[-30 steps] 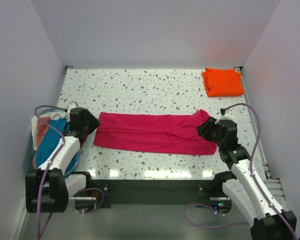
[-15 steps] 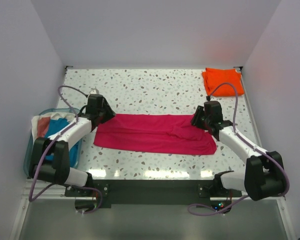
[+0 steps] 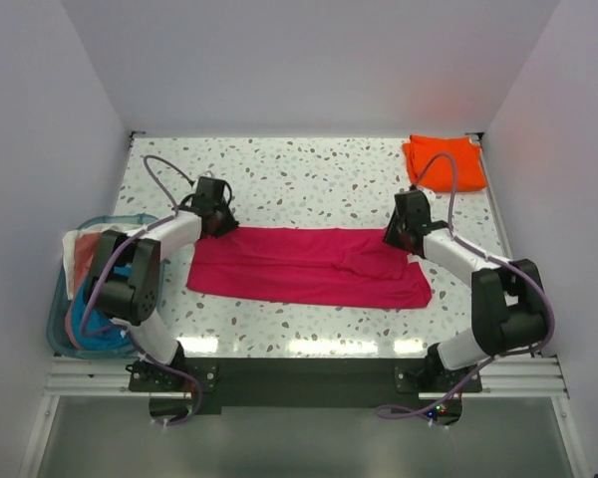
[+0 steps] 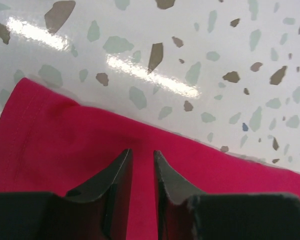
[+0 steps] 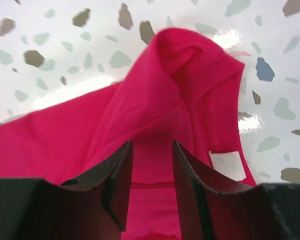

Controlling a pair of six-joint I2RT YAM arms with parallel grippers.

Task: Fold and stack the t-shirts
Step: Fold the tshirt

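The magenta-pink t-shirt (image 3: 309, 264) lies as a long folded strip across the middle of the speckled table (image 3: 309, 179). My left gripper (image 3: 219, 215) hangs over its far left corner. In the left wrist view the jaws (image 4: 142, 152) stand narrowly apart above flat pink cloth (image 4: 65, 135), holding nothing. My right gripper (image 3: 403, 227) is over the far right end. In the right wrist view it (image 5: 152, 145) is open above the bunched collar (image 5: 190, 60), next to a white label (image 5: 227, 165). The orange t-shirt (image 3: 444, 162) lies folded at the back right corner.
A teal basket (image 3: 55, 319) with blue, white and pale pink clothes stands at the left table edge beside my left arm. White walls close the table at the back and both sides.
Both arms have stretched away from the near side, bringing the grippers slightly farther back and lower at the shirt's far corners. The pink shirt has barely moved.
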